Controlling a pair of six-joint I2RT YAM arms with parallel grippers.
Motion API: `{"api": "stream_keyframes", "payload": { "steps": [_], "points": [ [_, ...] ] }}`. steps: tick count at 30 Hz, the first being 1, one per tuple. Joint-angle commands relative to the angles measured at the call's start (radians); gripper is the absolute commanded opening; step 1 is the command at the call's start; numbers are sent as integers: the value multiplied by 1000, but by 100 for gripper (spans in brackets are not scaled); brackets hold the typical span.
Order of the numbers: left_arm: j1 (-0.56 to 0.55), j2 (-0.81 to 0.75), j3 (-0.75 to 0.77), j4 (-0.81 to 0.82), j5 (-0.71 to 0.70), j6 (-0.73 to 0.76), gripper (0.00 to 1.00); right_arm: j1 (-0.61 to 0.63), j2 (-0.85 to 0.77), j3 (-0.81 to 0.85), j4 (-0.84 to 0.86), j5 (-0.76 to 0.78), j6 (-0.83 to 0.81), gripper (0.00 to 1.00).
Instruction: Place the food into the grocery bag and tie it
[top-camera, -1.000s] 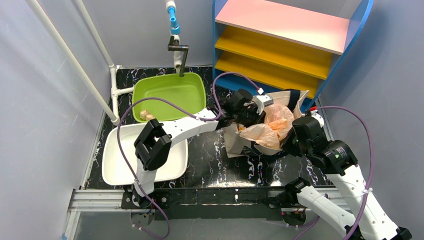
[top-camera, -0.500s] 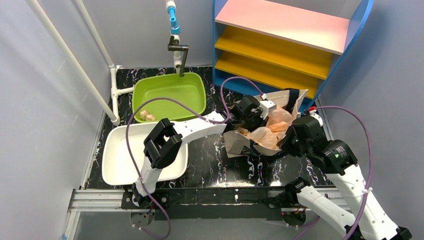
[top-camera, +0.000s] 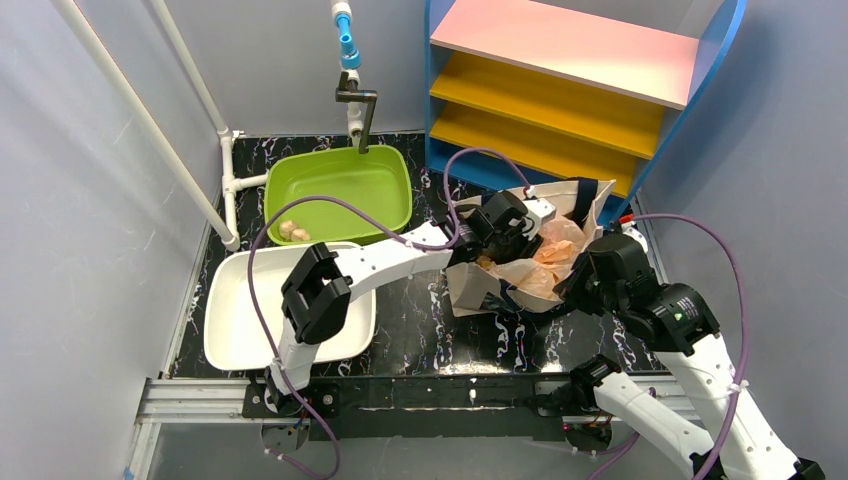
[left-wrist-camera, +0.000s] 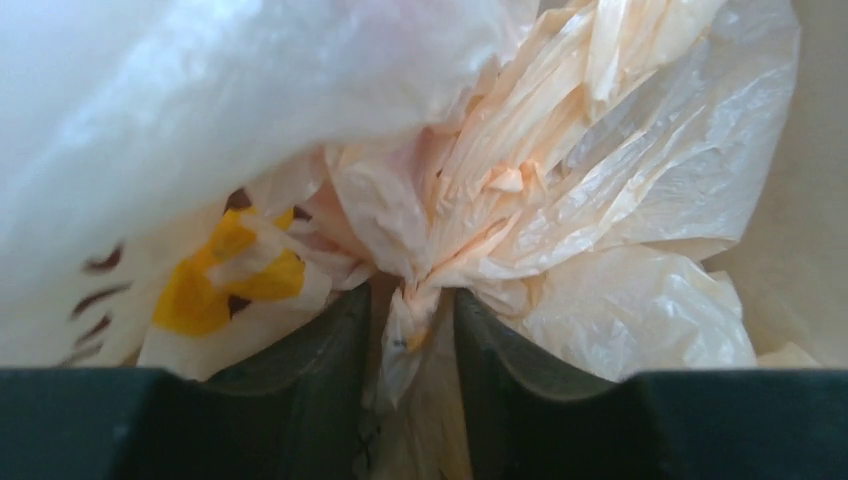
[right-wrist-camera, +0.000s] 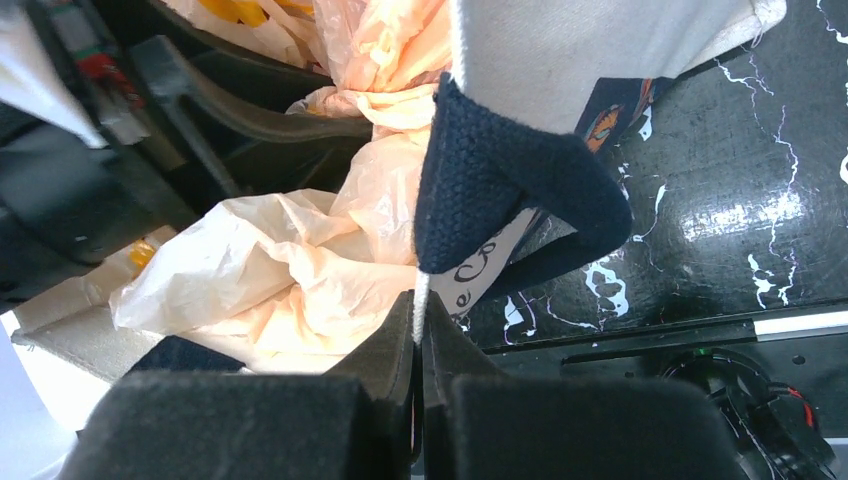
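Tension matters here: my left hand (left-wrist-camera: 412, 305) sits parted around the twisted neck of the grocery bag (left-wrist-camera: 600, 180) inside the canvas tote (right-wrist-camera: 600, 40), right hand (right-wrist-camera: 417, 315) clenched on its rim, so I'd cinch gently.

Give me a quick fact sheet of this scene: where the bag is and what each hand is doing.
Bag: crumpled beige plastic, lying in the open tote
Left hand: slightly open, a twist of the bag in the gap
Right hand: shut on the tote's rim
Elsewhere: green basin and white tray, left of the tote
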Motion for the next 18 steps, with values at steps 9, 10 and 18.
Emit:
{"api": "stream_keyframes", "payload": {
  "steps": [9,10,18],
  "points": [
    [-5,-176,206,-191,-70,46,74,-1,-18,39,10,-20,-26,1],
    [-7,-185,218,-205,-70,48,79,-1,-19,38,10,-17,-30,1],
    [-7,-345,228,-245,-315,285,98,0,-15,12,37,-61,-40,1]
  ]
}}
